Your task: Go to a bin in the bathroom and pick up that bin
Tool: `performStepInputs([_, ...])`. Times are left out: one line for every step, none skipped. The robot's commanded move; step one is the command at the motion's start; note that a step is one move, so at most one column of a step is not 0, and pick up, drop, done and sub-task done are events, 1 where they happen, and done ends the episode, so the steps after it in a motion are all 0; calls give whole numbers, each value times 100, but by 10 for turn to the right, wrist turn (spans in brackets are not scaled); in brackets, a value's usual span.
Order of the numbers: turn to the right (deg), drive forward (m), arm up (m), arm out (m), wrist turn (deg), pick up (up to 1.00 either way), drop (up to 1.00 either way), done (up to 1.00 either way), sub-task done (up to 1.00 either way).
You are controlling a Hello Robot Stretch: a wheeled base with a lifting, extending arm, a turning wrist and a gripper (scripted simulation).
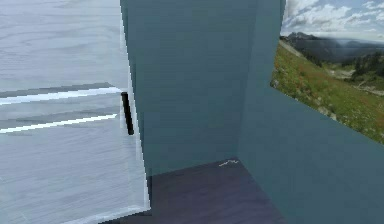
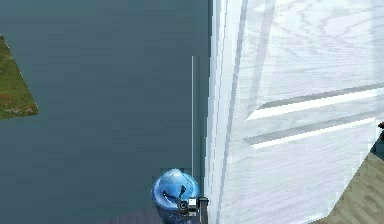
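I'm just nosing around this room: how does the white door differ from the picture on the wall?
The door is plain white, panelled, with a black handle; the picture is a colourful landscape of green hillside, mountains and clouds. The door reaches the dark floor; the picture hangs higher, with bare teal wall beneath. Both are flat panels beside teal walls.

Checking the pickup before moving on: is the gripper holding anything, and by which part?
Cannot be told: the gripper shows with a round blue object at or behind it.
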Motion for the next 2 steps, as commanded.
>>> performStepInputs([0, 0, 0, 0, 0, 100, 0, 0, 0])
performStepInputs([0, 0, 10, 0, 0, 0, 0, 0, 0])
